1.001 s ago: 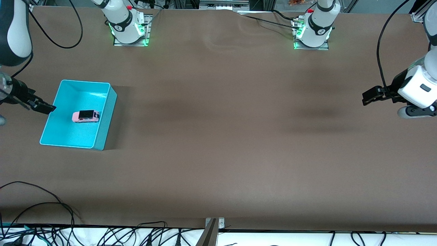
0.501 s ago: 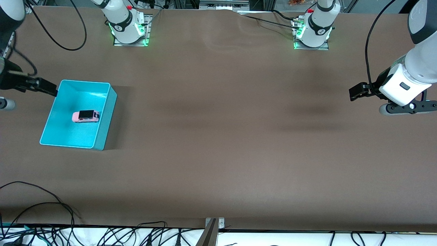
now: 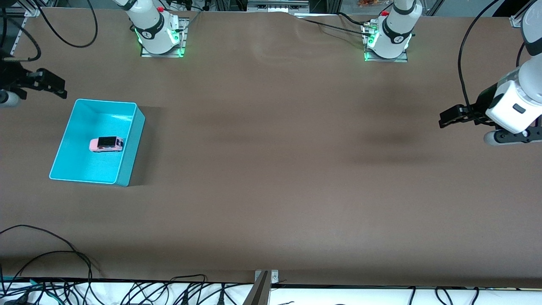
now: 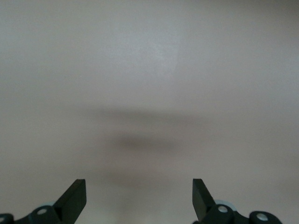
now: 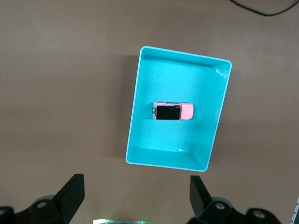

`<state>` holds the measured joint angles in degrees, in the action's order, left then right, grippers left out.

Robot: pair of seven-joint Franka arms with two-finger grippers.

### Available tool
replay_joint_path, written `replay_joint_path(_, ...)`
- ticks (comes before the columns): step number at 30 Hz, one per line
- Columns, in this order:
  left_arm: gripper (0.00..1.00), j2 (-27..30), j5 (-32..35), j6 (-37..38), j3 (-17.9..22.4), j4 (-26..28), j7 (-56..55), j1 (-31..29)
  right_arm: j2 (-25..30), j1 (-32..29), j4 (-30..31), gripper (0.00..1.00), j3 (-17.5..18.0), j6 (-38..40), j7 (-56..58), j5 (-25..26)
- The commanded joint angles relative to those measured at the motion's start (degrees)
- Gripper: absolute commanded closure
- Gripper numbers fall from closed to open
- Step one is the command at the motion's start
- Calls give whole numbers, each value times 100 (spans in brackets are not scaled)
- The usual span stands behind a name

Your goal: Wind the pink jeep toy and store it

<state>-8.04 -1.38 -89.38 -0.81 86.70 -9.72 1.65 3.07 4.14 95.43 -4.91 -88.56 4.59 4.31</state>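
The pink jeep toy (image 3: 106, 144) is a tiny pale-pink car with a black top. It lies on its wheels inside the cyan bin (image 3: 84, 167) at the right arm's end of the table. In the right wrist view the jeep (image 5: 173, 111) sits mid-floor of the bin (image 5: 163, 156). My right gripper (image 3: 59, 90) hangs open and empty over bare table beside the bin's rim, on the side toward the arm bases; its jaws (image 5: 136, 185) stand wide apart. My left gripper (image 3: 443, 119) is open and empty over bare table at the left arm's end (image 4: 138, 189).
The two arm bases (image 3: 160, 39) (image 3: 387, 41) stand with green lights at the table's edge farthest from the front camera. Loose cables (image 3: 63, 258) trail along the edge nearest it. A wide stretch of brown table (image 3: 271, 161) lies between bin and left gripper.
My right gripper has drawn away from the bin's rim toward the arm bases' side. The left gripper swung slightly in and back out. The jeep and bin have not moved.
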Motion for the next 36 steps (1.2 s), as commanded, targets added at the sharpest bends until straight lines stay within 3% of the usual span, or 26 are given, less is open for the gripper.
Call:
replay_joint_path(1, 0, 22, -64, -27, -7, -22, 41, -24, 124, -475, 161, 0, 508, -153, 86, -106)
replay_joint_path(17, 0, 13, -55, -18, -7, -57, -30, -7, 62, -476, -33, 0, 588, 138, 42, -97)
replay_joint_path(22, 0, 13, -55, -27, -7, -57, -30, -24, 62, -265, -59, 0, 316, 269, -2, -141)
replay_joint_path(27, 0, 13, -55, -18, 2, -57, -21, -24, 45, -291, -68, 0, 166, 182, -248, -668)
replay_joint_path(36, 0, 13, 94, -18, 2, -57, -12, -33, -8, -256, -68, 0, 201, 67, -248, -519)
